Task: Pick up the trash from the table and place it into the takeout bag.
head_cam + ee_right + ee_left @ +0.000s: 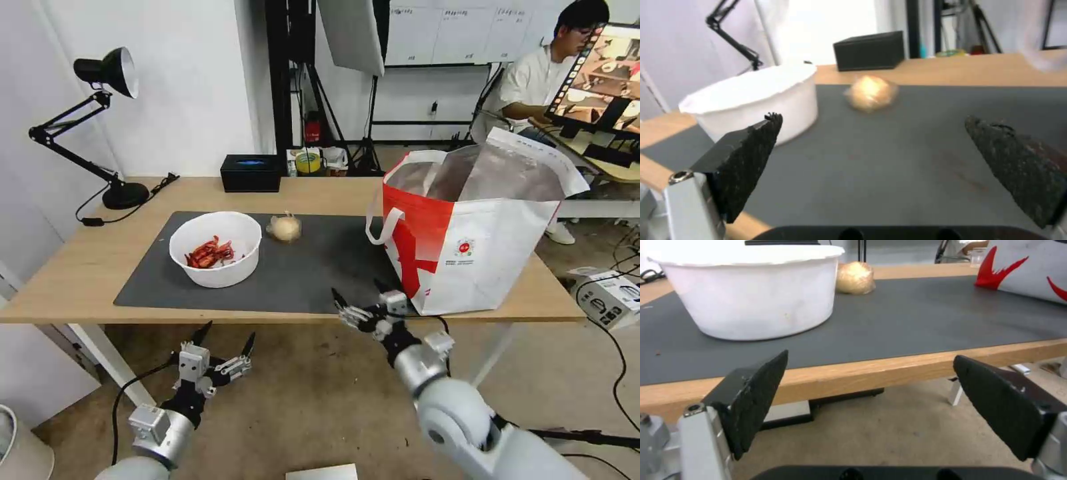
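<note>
On the dark mat (313, 267) of the table (80, 267) stands a white bowl (215, 248) holding red shell scraps. A clear-bagged beige lump (285, 228) lies just to its right. The red-and-white takeout bag (467, 233) stands open at the table's right end, its foil lining showing. My left gripper (227, 335) hangs open below the front edge, in front of the bowl (751, 290). At the mat's front edge beside the bag, my right gripper (360, 293) is open and faces the lump (871, 92) and the bowl (755, 96).
A black box with a blue top (252, 173) sits at the table's back edge. A black desk lamp (100, 127) stands at the back left corner. A white carton (610, 293) and cables lie on the floor to the right.
</note>
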### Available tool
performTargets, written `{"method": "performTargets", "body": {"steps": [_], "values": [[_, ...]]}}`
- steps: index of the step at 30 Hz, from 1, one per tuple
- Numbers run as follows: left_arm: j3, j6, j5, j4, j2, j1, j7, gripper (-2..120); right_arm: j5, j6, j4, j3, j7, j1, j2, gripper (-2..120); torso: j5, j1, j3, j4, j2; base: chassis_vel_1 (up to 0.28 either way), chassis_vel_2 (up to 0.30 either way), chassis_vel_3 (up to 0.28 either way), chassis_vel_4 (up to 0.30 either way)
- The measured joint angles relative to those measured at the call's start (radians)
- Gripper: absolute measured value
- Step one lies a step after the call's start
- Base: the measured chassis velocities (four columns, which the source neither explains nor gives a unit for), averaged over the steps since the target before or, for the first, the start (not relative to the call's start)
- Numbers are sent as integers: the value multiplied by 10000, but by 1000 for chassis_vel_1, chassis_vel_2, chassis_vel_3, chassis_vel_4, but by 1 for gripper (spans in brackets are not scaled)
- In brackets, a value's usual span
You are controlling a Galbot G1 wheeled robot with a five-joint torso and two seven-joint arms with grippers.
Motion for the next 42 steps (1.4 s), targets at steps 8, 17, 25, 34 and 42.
{"method": "performTargets", "body": {"steps": [8,17,25,34,42], "values": [[-146,-74,93,-52,-82,265,15,100,692,-10,-1690,-1247,198,2338,751,100,3,0,0,1,0,0,0,0,0],[-183,-229,-81,161,-128,316,50,100,1291,-24,-4021,-2411,543,4723,1865,100,1,1,0,1,0,0,0,0,0],[-171,-227,-169,320,-71,182,50,100,1624,-158,-5865,-2789,626,5841,2940,100,1,0,0,0,0,0,0,0,0],[-221,-217,-336,500,-49,-96,74,100,1617,-908,-7859,-2864,622,7002,4205,100,1,0,0,0,1,0,0,0,0],[-249,-201,-471,621,21,-287,76,100,1090,-1715,-9631,-2734,636,7894,5506,100,0,0,0,1,1,0,0,0,0]]}}
